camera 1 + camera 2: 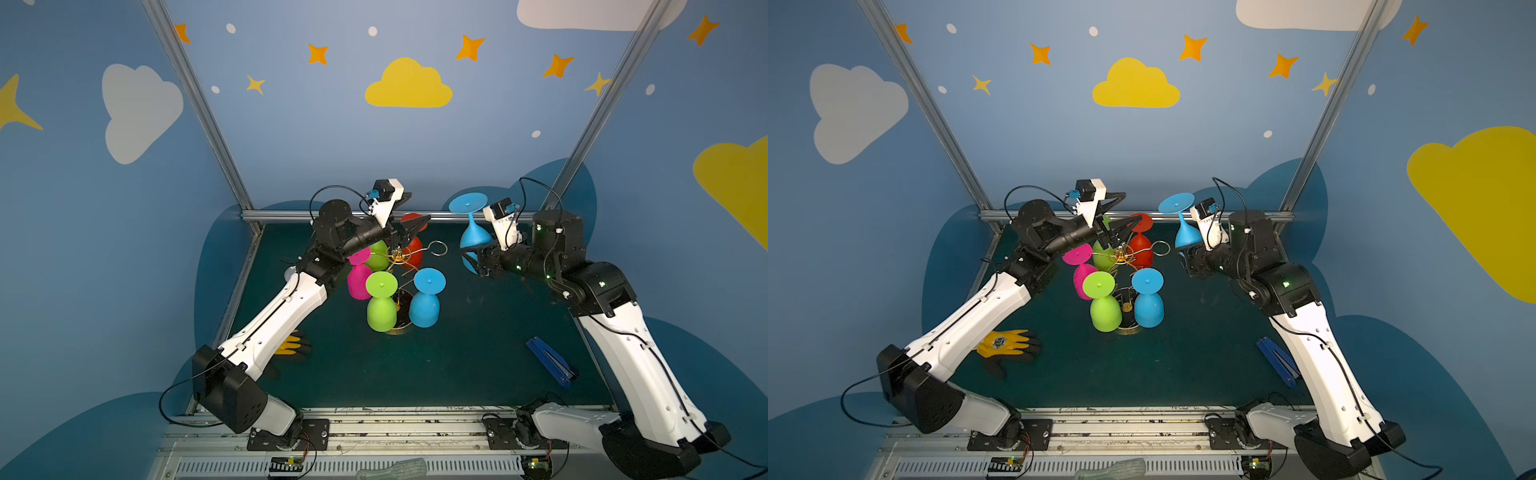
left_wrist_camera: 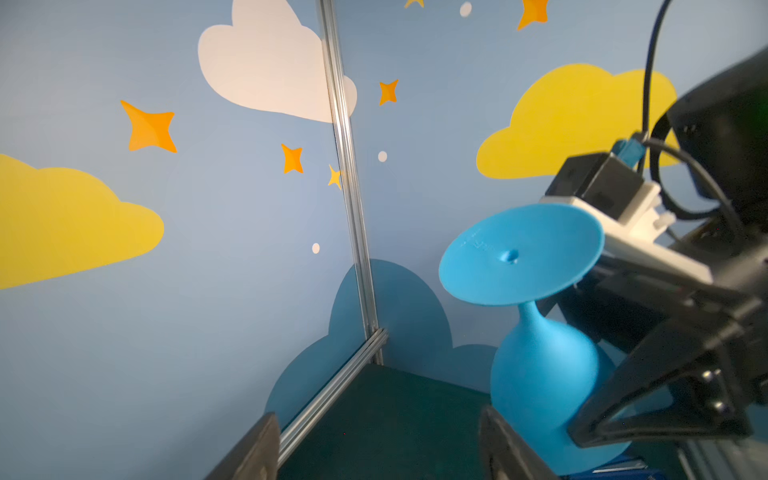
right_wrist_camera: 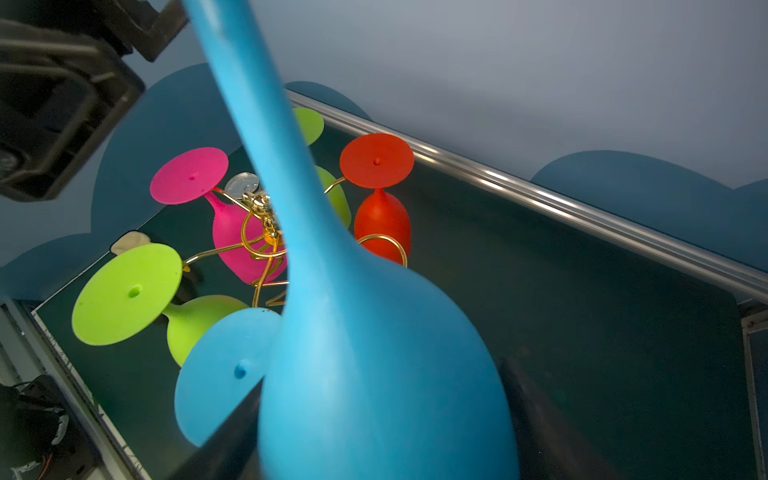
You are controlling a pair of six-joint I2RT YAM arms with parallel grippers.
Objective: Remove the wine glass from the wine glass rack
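1. Wine glass [image 1: 471, 235], a blue one, is off the wine glass rack [image 1: 397, 257] in both top views. It hangs foot-up above the worktop [image 1: 478, 357], well to the right of the rack, and the right end effector [image 1: 469, 259] pinches its bowl. The rack stands mid-worktop and carries a red glass [image 1: 415, 251], a pink glass [image 1: 358, 284], two green glasses [image 1: 380, 311] and a second blue glass [image 1: 424, 309], all foot-up. One wire loop [image 1: 438, 248] sticks out toward the held glass. The left end effector [image 1: 419, 206] hovers over the rack's far side by the red glass, jaws spread and holding nothing. A yellow glove [image 1: 1005, 343] lies near the left arm, and a flat blue thing [image 1: 548, 361] lies near the right arm.
2. Left wrist view: the left end effector's fingers [image 2: 253, 453] stand wide apart, with only worktop and the wall corner between them. Just beyond them the wine glass [image 2: 536, 365] tilts with its foot uppermost. The right end effector's black fingers [image 2: 685, 432] clamp its bowl.
3. Right wrist view: the wine glass [image 3: 374, 353] fills the foreground. Its bowl sits between the right end effector's dark fingers [image 3: 540, 419], and its stem runs up past the camera. Behind it the rack's gold wire arms [image 3: 266, 237] hold the red, pink and green glasses. The second blue glass [image 3: 224, 374] is partly hidden by the held one.
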